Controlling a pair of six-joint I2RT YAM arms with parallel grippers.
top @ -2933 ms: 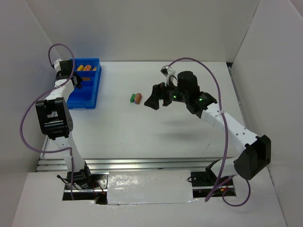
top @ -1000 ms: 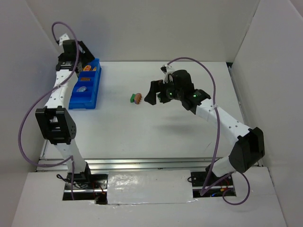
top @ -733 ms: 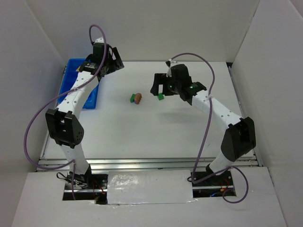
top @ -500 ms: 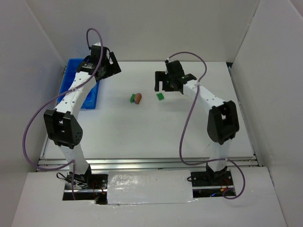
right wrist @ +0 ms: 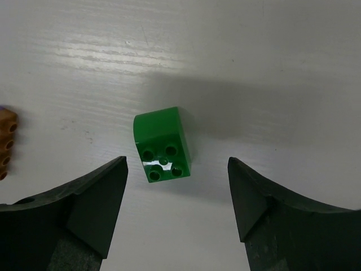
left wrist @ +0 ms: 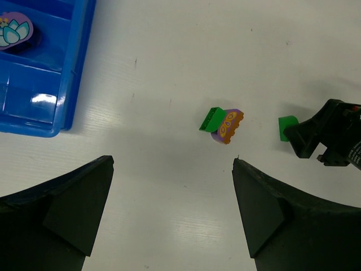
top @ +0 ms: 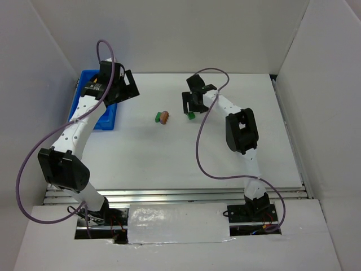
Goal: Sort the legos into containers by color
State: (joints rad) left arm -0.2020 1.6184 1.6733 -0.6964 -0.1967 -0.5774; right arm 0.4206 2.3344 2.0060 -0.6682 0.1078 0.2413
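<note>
Evidently left fingers (left wrist: 65, 206) spread wide; right fingers (right wrist: 84, 206) parted around green lego (right wrist: 162, 145), untouching.

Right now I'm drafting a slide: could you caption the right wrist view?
Right end effector open, straddling a green lego on the white table, not touching it.

White counter (top: 169, 161), boxed in by plain white walls (top: 169, 34); ribbed metal rail (top: 180, 195) along near edge.
</note>
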